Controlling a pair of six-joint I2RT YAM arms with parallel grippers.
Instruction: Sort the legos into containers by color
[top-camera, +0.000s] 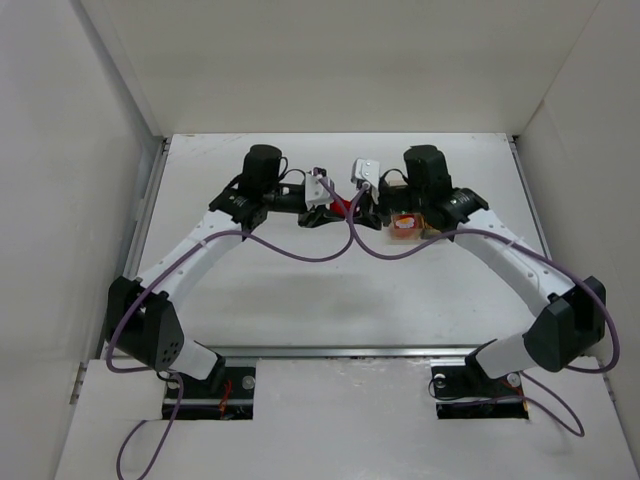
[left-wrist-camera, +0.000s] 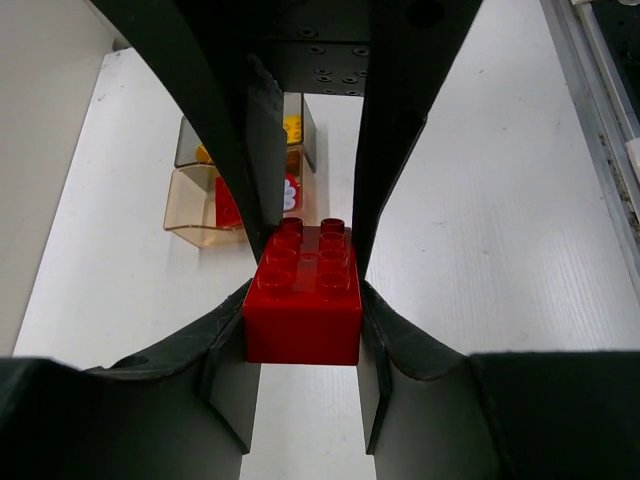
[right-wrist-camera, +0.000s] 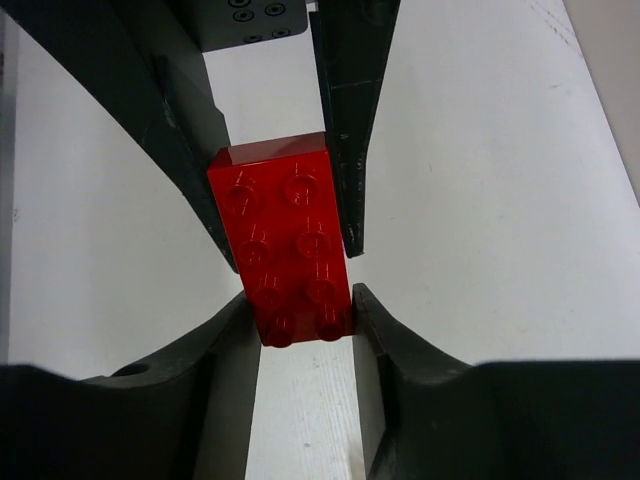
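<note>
Toward the far edge of the table (top-camera: 330, 300), the left gripper (left-wrist-camera: 305, 325) and right gripper (right-wrist-camera: 300, 320) both clamp one red brick (right-wrist-camera: 280, 215) — a handover, I judge. Just beside sit the containers (left-wrist-camera: 186, 148); next, the left should release and the right carry it to the amber bin (left-wrist-camera: 185, 215) — reds lie there.

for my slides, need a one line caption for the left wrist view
Left gripper clamped on a red brick, joined amber and grey bins beyond on the table.

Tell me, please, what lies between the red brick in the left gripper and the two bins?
In the left wrist view, only bare table shows between the red brick in the left gripper and the bins; a finger hides part.
</note>
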